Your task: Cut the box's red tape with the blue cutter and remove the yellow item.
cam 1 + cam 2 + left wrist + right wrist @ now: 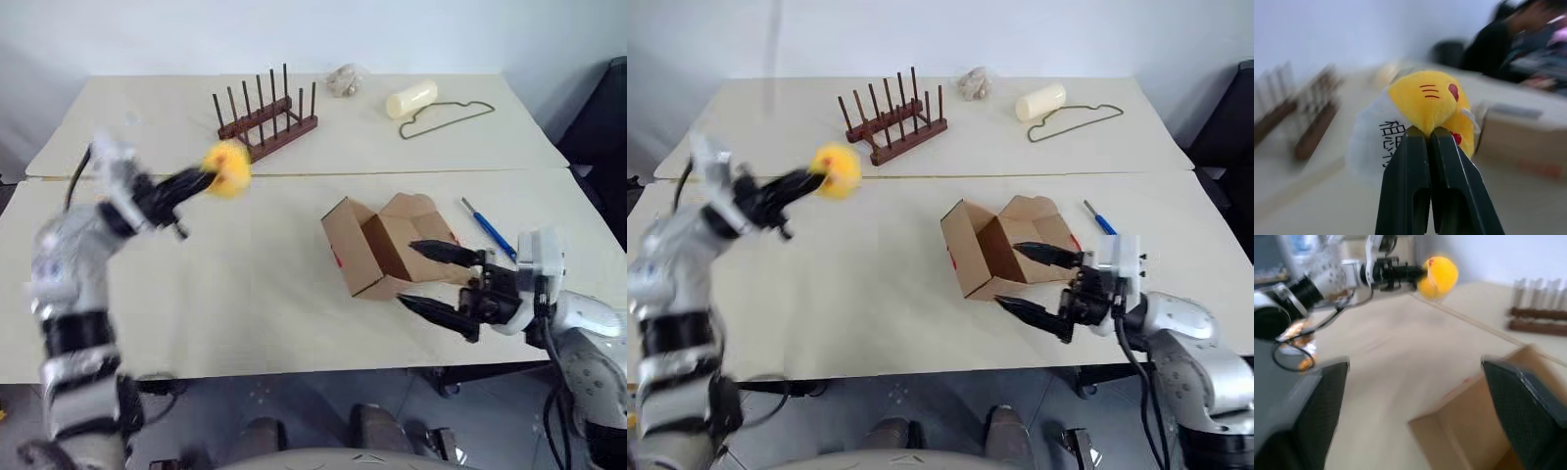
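Up close, black print on yellow item's (1425, 100) white tag (1374, 142).

Motion-blurred yellow item (227, 168) and rack (1308, 122)

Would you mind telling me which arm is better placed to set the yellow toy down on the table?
The left: its pincer is shut on the yellow toy above the table. The right pincer is open beside the box.
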`<state>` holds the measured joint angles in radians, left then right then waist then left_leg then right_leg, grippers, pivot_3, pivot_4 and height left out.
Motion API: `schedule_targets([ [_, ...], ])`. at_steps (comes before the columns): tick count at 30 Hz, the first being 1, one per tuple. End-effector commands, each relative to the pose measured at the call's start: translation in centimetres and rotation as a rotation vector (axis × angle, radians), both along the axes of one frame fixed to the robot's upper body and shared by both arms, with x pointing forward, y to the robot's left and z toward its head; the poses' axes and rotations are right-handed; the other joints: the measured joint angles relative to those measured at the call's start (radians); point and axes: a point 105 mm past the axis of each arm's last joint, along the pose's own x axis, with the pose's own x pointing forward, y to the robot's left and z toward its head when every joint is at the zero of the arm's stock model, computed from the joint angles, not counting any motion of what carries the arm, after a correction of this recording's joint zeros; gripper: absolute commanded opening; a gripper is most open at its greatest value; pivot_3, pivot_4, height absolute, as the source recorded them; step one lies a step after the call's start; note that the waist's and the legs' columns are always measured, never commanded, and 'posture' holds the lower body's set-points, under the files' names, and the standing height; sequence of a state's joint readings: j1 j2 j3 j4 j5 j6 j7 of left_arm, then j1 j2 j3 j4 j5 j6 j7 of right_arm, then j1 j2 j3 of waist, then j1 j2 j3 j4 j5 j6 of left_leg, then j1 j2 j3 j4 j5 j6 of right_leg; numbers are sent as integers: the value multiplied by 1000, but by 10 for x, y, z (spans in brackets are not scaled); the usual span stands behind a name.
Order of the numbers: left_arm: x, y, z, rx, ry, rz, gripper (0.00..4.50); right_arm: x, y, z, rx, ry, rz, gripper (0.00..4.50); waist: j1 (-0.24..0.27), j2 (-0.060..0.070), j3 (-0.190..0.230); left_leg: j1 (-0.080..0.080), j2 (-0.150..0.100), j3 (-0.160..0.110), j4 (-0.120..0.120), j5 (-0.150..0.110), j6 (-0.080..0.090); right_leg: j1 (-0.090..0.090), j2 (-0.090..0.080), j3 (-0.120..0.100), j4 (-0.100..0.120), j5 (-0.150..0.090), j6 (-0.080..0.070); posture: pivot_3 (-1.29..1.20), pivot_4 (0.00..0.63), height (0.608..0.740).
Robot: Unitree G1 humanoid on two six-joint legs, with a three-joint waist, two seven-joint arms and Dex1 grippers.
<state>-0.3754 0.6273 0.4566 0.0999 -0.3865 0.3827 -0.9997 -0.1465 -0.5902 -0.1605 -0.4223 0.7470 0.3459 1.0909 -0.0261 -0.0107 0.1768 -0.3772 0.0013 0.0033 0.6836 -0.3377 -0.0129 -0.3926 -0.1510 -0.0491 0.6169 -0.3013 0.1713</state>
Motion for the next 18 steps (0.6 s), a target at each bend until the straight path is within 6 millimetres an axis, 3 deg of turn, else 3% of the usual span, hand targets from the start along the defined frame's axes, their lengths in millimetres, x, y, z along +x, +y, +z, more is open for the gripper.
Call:
schedule_targets([
  [1,-15,16,17,58,-97,100,27,-2,10,1,-3,-107,72,4500,31,-3,1,0,-1,1,1,0,0,1,-1,-1,0,0,0,0,150,740],
  [4,-22,26,3,71,-54,151,27,3,14,-1,8,-137,86,4500,58,-3,1,0,-1,0,4,0,0,5,0,-3,-2,2,-3,0,150,740],
  [6,-26,34,-8,39,-15,187,480,10,17,-2,11,-138,88,4500,55,-3,1,1,-2,-1,4,0,1,9,0,-3,-5,2,-3,0,150,740],
  [13,-30,34,-14,61,49,149,2610,21,11,-3,-13,-137,81,4500,38,-3,1,4,1,2,-1,0,-1,6,2,-3,-3,2,-4,0,150,740],
  [18,-45,55,-3,130,-17,195,4143,30,-3,-3,-40,-137,60,4500,22,-3,1,4,1,4,-1,-1,-1,5,2,-3,-4,2,-4,0,150,740],
])
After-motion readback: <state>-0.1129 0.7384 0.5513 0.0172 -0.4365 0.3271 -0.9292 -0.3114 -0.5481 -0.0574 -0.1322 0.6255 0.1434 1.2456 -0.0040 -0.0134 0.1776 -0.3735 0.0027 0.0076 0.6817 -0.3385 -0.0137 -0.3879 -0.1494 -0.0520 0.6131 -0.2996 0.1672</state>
